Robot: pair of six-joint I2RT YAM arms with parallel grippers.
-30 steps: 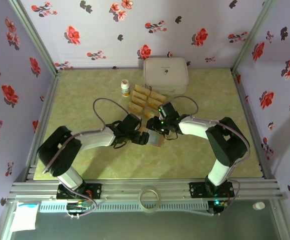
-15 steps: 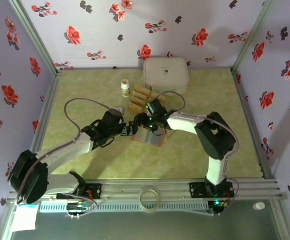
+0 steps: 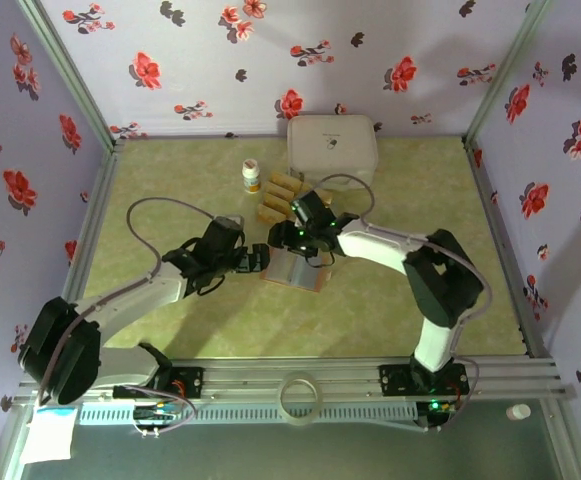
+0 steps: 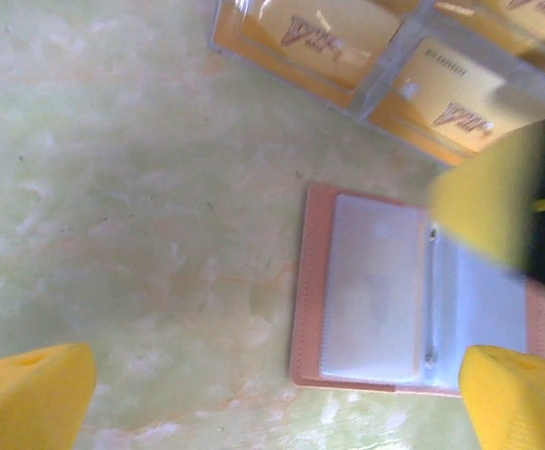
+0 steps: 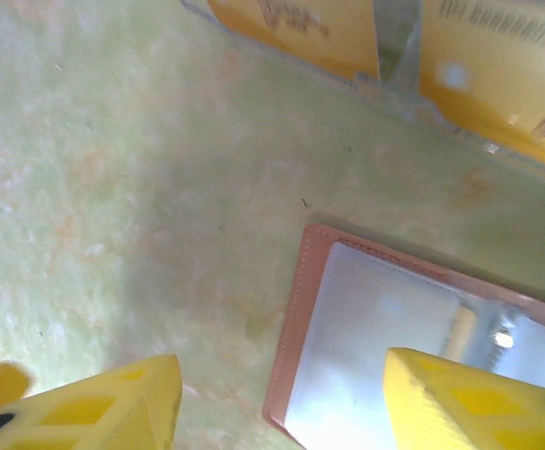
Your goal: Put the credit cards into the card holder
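The card holder (image 3: 295,272) lies open and flat on the green table, pinkish-tan rim with greyish clear pockets (image 4: 375,291) (image 5: 366,328). Gold credit cards (image 3: 278,196) stand in two columns just behind it, in a clear rack (image 4: 328,28) (image 5: 497,66). My left gripper (image 3: 257,260) hovers at the holder's left edge, open and holding nothing (image 4: 277,398). My right gripper (image 3: 296,237) hangs over the holder's back edge, also open and holding nothing (image 5: 281,403). One of the right gripper's fingers (image 4: 488,202) blurs across the holder in the left wrist view.
A large white rounded box (image 3: 332,150) stands at the back, beside the cards. A small white bottle (image 3: 251,176) stands left of the cards. Flowered walls close in the table on three sides.
The left arm has swung out to the left and its gripper drew back from the holder. The right gripper moved back and left. The holder now lies spread open.
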